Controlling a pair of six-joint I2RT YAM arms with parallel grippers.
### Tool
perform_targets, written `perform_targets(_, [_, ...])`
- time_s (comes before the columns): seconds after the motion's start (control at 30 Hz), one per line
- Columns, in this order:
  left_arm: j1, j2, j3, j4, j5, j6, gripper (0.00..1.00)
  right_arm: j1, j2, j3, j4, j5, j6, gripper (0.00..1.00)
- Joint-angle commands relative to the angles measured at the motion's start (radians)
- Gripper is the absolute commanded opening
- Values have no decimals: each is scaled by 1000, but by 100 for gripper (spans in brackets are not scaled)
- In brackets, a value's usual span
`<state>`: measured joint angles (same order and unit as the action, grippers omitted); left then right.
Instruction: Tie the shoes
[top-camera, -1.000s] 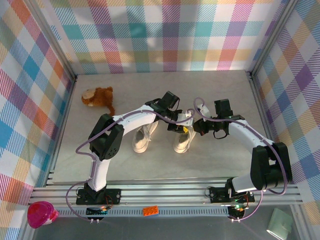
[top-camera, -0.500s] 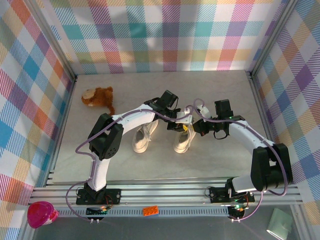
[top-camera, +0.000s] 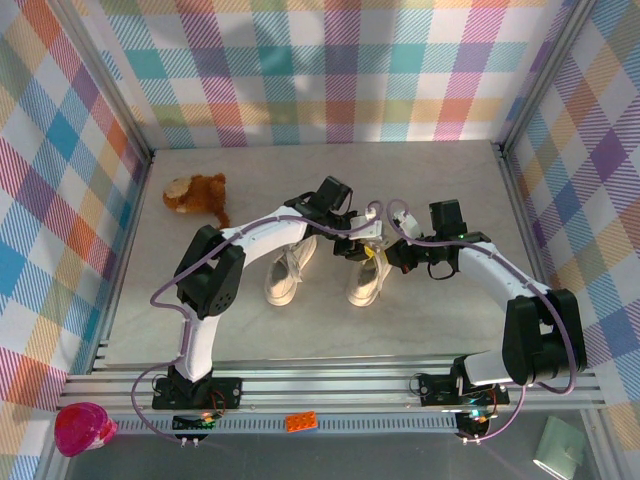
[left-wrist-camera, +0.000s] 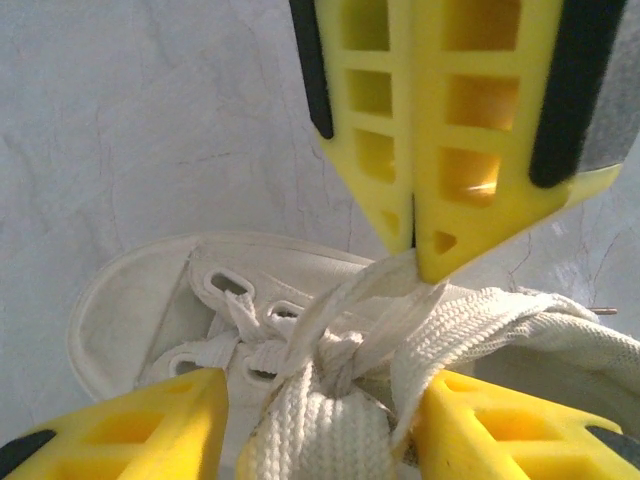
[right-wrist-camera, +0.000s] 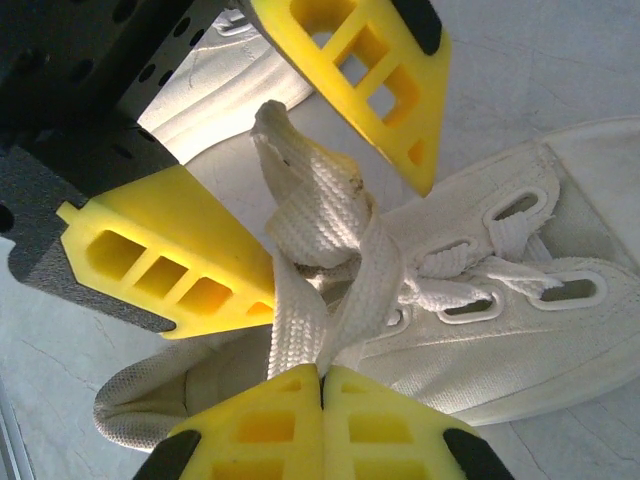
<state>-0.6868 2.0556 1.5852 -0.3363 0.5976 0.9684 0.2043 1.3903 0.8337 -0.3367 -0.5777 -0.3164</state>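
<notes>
Two cream shoes stand side by side mid-table, the left shoe (top-camera: 283, 275) and the right shoe (top-camera: 363, 287). Both grippers meet over the right shoe's (left-wrist-camera: 130, 300) tongue. My right gripper (right-wrist-camera: 322, 378) is shut on a flat white lace (right-wrist-camera: 300, 320) just above the knot (left-wrist-camera: 345, 355). My left gripper (left-wrist-camera: 320, 405) is open, its yellow fingers (right-wrist-camera: 170, 250) apart on either side of a thick lace loop (right-wrist-camera: 315, 215) that is not clamped. In the top view the left gripper (top-camera: 360, 238) sits just left of the right gripper (top-camera: 380, 255). The shoe's eyelets (right-wrist-camera: 570, 290) show beside the knot.
A brown plush toy (top-camera: 197, 195) lies at the back left of the table. Plaid walls (top-camera: 330, 70) close in three sides. A pink object (top-camera: 83, 428) and an orange brick (top-camera: 300, 421) sit below the front rail, off the table.
My left gripper's jaws have spread apart around the lace loop and its wrist has shifted slightly back. The right gripper has stayed shut on the lace.
</notes>
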Motion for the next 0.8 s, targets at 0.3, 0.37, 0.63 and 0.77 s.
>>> perform_targets(0.3, [10, -16, 59, -77, 48, 72, 60, 6, -24, 6, -9, -21, -18, 0])
perform_targets(0.37, [9, -17, 63, -88, 48, 85, 61, 6, -24, 8, -12, -21, -20, 0])
perform_targets(0.63, [4, 8, 93, -94, 52, 79, 63, 6, -27, 4, -13, -27, -21, 0])
perform_targets(0.77, [3, 21, 105, -76, 60, 57, 63, 6, -27, 7, -16, -28, -23, 0])
